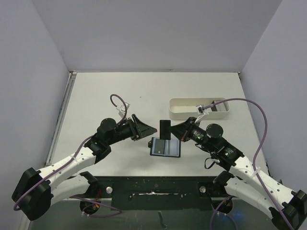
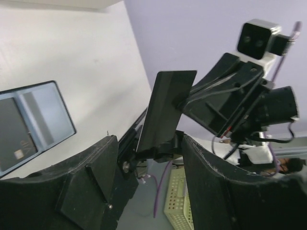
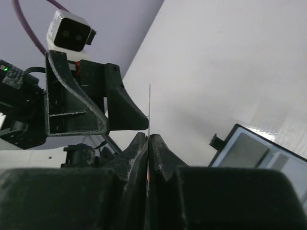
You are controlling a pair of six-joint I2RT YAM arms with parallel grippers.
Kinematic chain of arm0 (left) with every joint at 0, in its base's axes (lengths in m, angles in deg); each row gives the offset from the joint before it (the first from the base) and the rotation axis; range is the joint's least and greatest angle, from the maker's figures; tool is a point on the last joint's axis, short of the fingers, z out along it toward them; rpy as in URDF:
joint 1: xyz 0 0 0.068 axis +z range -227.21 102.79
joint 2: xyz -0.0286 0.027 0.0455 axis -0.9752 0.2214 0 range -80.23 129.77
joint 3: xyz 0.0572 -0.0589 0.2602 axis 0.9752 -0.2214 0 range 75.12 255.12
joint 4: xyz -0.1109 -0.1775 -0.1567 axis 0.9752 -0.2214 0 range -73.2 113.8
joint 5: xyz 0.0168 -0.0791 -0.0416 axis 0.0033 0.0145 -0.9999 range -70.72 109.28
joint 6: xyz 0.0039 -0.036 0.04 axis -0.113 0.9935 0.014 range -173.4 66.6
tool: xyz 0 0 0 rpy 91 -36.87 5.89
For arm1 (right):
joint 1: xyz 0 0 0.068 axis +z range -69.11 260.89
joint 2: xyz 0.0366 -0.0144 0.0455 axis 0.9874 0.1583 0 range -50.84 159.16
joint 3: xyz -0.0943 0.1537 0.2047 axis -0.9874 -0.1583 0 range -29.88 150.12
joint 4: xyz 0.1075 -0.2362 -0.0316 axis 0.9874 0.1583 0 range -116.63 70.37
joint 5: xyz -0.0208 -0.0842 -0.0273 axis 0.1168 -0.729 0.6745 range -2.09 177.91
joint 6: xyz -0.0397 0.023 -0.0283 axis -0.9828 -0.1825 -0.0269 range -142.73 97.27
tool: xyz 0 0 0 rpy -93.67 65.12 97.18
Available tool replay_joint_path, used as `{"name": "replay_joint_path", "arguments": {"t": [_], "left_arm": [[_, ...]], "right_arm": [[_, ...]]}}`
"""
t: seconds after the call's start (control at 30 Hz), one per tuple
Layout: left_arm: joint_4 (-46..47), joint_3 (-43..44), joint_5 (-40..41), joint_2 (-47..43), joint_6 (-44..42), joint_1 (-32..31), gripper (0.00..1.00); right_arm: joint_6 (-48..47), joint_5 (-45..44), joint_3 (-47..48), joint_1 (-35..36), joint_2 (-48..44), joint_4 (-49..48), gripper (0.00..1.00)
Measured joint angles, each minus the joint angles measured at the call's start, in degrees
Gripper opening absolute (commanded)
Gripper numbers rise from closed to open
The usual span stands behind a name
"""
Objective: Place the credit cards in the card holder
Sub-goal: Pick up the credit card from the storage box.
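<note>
**Right hand [image 3: 148, 139] pinches a card on edge**

The credit card [image 1: 165, 128] stands upright in that closed grip, close by the open card holder [image 1: 165, 147] lying on the surface, probably so the left hand [image 1: 148, 130], jaws wide beside it, can take it.

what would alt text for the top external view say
The right hand pinches a dark credit card upright, close by an open black card holder lying on the white table. The left hand, open, faces the card from the other side. A long white tray sits further back on the right.
</note>
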Motion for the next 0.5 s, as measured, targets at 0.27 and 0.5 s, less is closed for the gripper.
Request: {"name": "replay_joint_path", "arguments": {"t": [0.27, 0.5], "left_arm": [[10.9, -2.2, -3.4, 2.5, 5.5, 0.0, 0.32], [13.0, -3.3, -4.2, 2.4, 6.3, 0.3, 0.00]], "right_arm": [[7.9, 4.5, -4.4, 1.4, 0.3, -10.4, 0.00], [10.4, 4.2, -5.8, 2.6, 1.8, -13.2, 0.10]]}}
